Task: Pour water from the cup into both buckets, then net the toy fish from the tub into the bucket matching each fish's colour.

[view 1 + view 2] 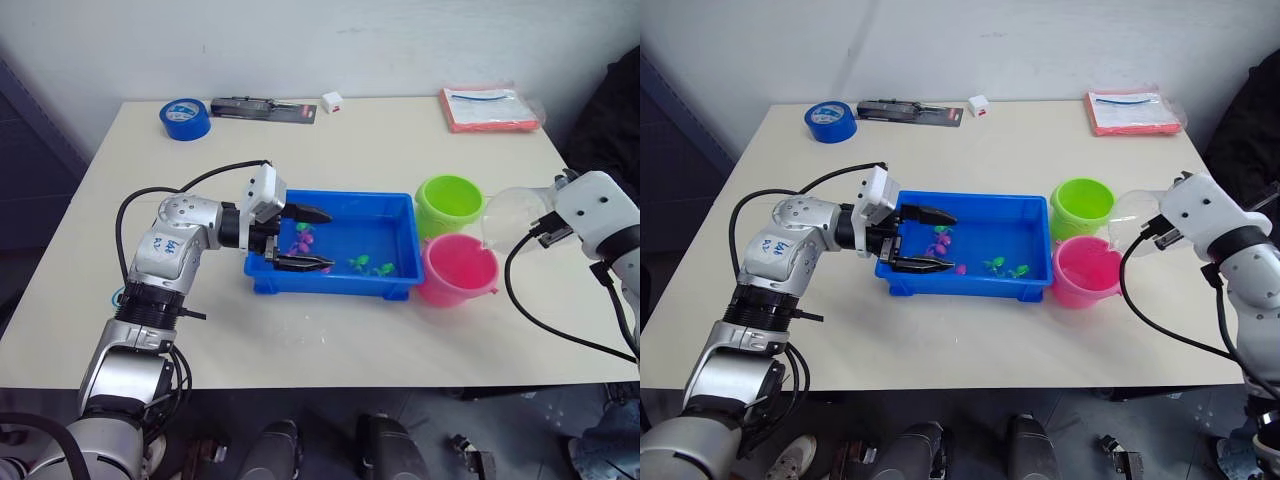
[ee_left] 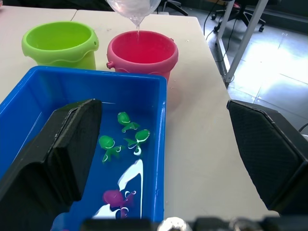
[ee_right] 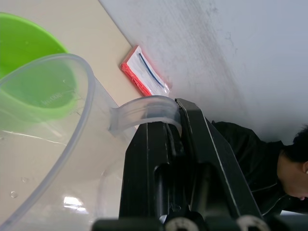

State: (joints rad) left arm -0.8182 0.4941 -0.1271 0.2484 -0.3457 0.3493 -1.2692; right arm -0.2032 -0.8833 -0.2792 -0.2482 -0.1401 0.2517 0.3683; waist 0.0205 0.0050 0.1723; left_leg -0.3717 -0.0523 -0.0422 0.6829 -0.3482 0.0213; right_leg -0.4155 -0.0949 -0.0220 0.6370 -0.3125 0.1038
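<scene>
- Two buckets stand just right of the blue tub [image 1: 333, 281] on a pale surface [image 1: 400, 150]: the green bucket [image 1: 449, 205] farther from the robot, the pink bucket [image 1: 458, 269] nearer, the two touching or nearly so.
- One clear cup [image 1: 511, 219] is tipped over the pink bucket, gripped by its handle. In the right wrist view the fingers of the right gripper [image 3: 166, 139] are pressed together on that handle.
- One thin stream of water falls from the cup's lip [image 2: 136, 18] into the pink bucket in the left wrist view, so the pour into pink looks under way. Whether the green bucket already holds water cannot be told.
- Several toy fish lie in the tub: green fish [image 2: 121, 139] toward the bucket end, pink fish [image 1: 301, 238] toward the left arm's end.
- Spread fingers mark the left gripper [image 1: 300, 240], which hovers over the tub's left end, holding nothing.
- To pour well, the robot should likely keep the lip over the middle of the pink bucket and tilt slowly, since the thin walls may flex and shift the stream.
- Some water should probably be saved if the green bucket needs filling; the cup would then be levelled before moving across, to avoid dribbling between the rims.
- Risks seem to be splashing onto the surface or knocking a light bucket with the cup.
- Far across the surface lie a blue tape roll [image 1: 185, 119], a dark flat tool [image 1: 263, 108], a small white block [image 1: 333, 101] and a red packet [image 1: 490, 109].
</scene>
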